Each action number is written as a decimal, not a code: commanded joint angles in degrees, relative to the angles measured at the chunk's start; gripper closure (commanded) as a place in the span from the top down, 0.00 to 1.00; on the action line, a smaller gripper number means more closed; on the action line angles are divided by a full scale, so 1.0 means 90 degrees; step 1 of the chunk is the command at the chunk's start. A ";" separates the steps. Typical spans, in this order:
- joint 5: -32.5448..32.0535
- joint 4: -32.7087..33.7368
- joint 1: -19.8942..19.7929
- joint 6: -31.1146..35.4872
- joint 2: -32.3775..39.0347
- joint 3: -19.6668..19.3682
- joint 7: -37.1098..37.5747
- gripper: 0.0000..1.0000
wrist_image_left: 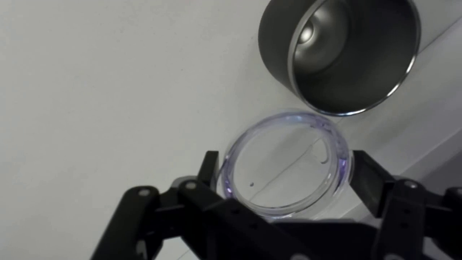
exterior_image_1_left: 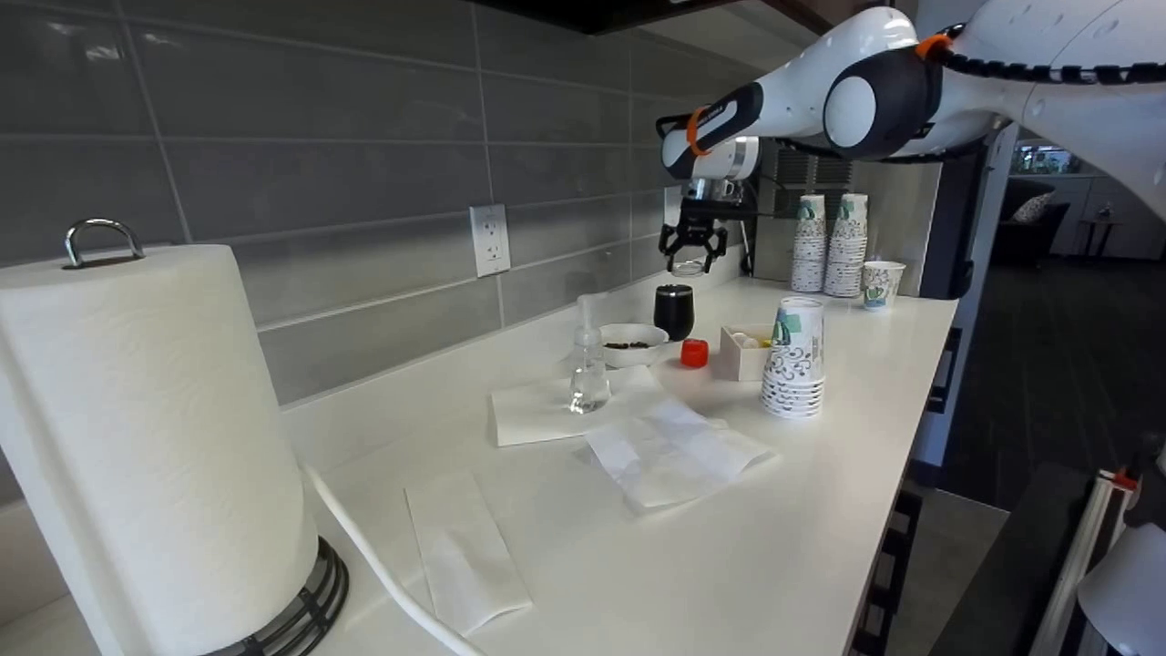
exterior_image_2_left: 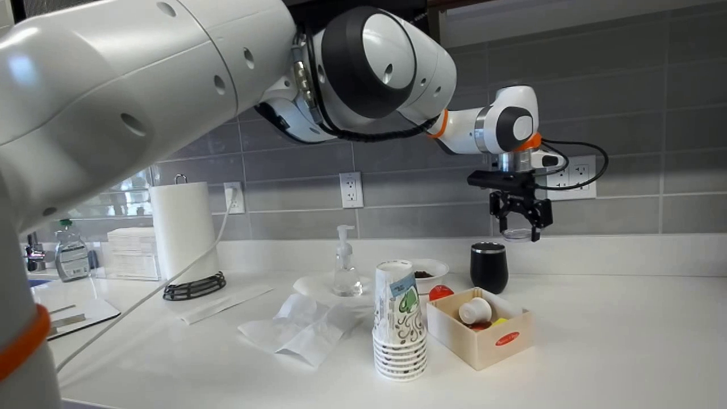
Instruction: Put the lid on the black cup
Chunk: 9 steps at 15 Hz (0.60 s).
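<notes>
The black cup (exterior_image_2_left: pixel 489 268) stands upright on the counter near the tiled wall. From above, the wrist view looks into its open top; its dark outer side (wrist_image_left: pixel 276 39) shows too. A round clear lid (wrist_image_left: pixel 283 159) with a thick rim sits between my fingers (wrist_image_left: pixel 371 180), their pads against its left and right edges. In both exterior views my gripper (exterior_image_1_left: pixel 690 261) hangs in the air with the lid (exterior_image_2_left: pixel 517 234), higher than the cup's rim. The lid is off to one side of the cup: right of it in an exterior view, below it in the wrist view.
Near the cup are a white bowl (exterior_image_1_left: pixel 635 344), a small red object (exterior_image_1_left: pixel 694 353) and a wooden box (exterior_image_2_left: pixel 483 341) with small items. A stack of patterned paper cups (exterior_image_1_left: pixel 792 364) and a clear pump bottle (exterior_image_2_left: pixel 346 267) stand nearby. The wall (exterior_image_2_left: pixel 613 221) runs close behind.
</notes>
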 commanded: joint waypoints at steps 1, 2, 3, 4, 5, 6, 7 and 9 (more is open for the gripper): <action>-0.0012 -0.1113 0.0157 0.0382 -0.0701 0.0052 -0.0299 0.65; -0.0022 -0.1328 0.0209 0.0481 -0.0821 0.0047 -0.0347 0.65; -0.0035 -0.1553 0.0273 0.0592 -0.0947 0.0038 -0.0361 0.65; -0.0037 -0.1801 0.0334 0.0730 -0.1071 0.0031 -0.0376 0.65; -0.0031 -0.2044 0.0392 0.0852 -0.1200 0.0028 -0.0375 0.65; -0.0019 -0.2305 0.0435 0.0998 -0.1328 0.0031 -0.0395 0.65; -0.0002 -0.2568 0.0484 0.1156 -0.1463 0.0028 -0.0363 0.65; 0.0022 -0.3045 0.0556 0.1418 -0.1715 0.0020 -0.0320 0.65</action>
